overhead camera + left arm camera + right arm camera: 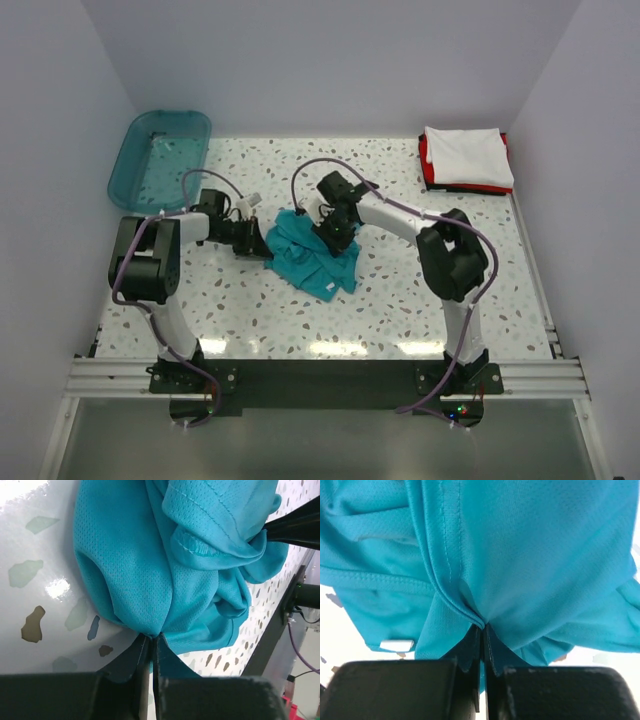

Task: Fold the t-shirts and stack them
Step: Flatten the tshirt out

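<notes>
The teal shirt (pixel 318 262) lies crumpled mid-frame; the left gripper (pixel 151 640) is pinched tight on its left edge; the right gripper (pixel 482 629) is clamped on an upper fold; the white shirt (pixel 468 155) sits folded on the red shirt (pixel 424 150), upper right.

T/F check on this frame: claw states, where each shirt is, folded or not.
1. The left claw and the right claw are each shut on the teal shirt. True.
2. The teal shirt is folded into a neat rectangle. False: it is a crumpled heap on the table.
3. The white shirt lies folded on top of the red shirt at the far right corner. True.
4. The teal shirt lies inside the bin. False: the bin stands at the far left corner, apart from the shirt.
</notes>
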